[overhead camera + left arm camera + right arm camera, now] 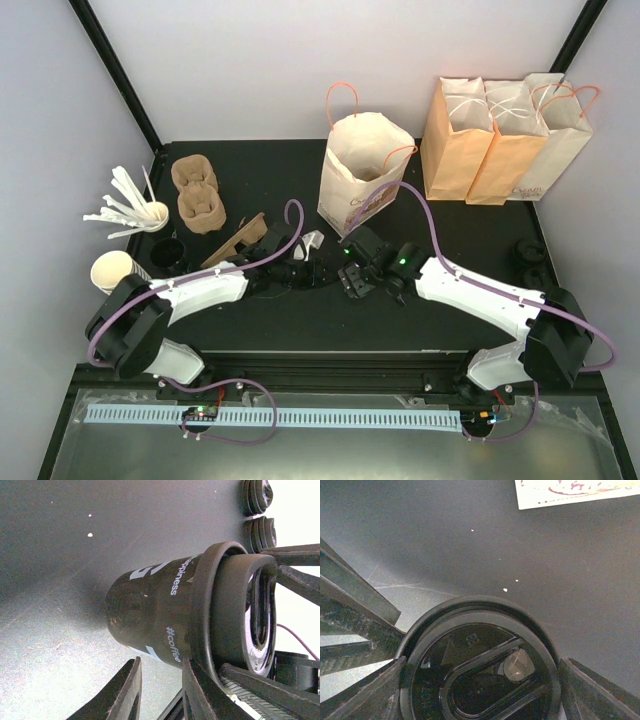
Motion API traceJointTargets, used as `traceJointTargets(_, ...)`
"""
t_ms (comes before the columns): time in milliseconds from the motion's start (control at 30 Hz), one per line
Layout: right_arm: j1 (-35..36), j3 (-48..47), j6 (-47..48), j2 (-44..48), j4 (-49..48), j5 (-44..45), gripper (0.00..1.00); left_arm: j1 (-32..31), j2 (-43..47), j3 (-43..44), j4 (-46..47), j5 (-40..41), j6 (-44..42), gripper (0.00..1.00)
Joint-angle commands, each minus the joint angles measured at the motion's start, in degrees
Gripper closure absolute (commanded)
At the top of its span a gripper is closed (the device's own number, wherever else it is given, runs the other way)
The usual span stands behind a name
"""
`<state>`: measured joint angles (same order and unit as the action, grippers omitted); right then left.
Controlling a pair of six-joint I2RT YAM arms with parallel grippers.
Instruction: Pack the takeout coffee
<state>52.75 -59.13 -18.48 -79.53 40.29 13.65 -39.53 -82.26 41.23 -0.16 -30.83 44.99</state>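
The takeout coffee (160, 610), a small black paper cup with white lettering and a round black lid (480, 670), stands on the black table between the two grippers, near the middle in the top view (332, 272), where it is mostly hidden. My right gripper (482, 680) is over the cup, with a finger on each side of the lid; its fingers (295, 575) show at the lid in the left wrist view. My left gripper (161, 672) is open, with nothing between the jaws. Its right finger (200, 690) lies against the cup's side below the lid.
An open paper bag (362, 170) with pink handles stands just behind the grippers. Three more bags (500, 140) stand at the back right. Brown cup carriers (198, 195), a cup of stirrers (150, 212) and white cups (115, 270) are at the left. Loose black lids (530, 262) are at the right.
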Motion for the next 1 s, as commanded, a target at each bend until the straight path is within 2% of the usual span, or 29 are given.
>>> traceJointTargets(0,0.24,-1.99,0.32,0.28,0.92,1.54,0.17,-0.38,1.39,1.91,-1.17,0.84,-0.94,0.74)
traceJointTargets(400,0.20,-0.74,-0.43,-4.79,0.23,-0.50,0.16,0.17,5.36,-0.51,-1.79,5.13,0.32,0.73)
traceJointTargets(467,0.24,-0.73,-0.30,-4.85,0.33,-0.51,0.13,0.31,5.43,-0.71,-2.03,5.11,0.16,0.73)
traceJointTargets(567,0.25,-1.26,-0.11,-4.24,0.96,-0.78,0.01,0.33,5.52,-0.90,-2.19,5.06,0.01,0.72)
traceJointTargets(600,0.25,-1.43,-0.07,-3.97,1.19,-0.76,0.00,0.35,5.53,-0.82,-2.17,5.00,0.02,0.72)
traceJointTargets(967,0.25,-4.96,-0.12,-0.50,5.50,-0.07,0.00,0.36,4.69,0.86,-2.63,3.63,-0.94,0.70)
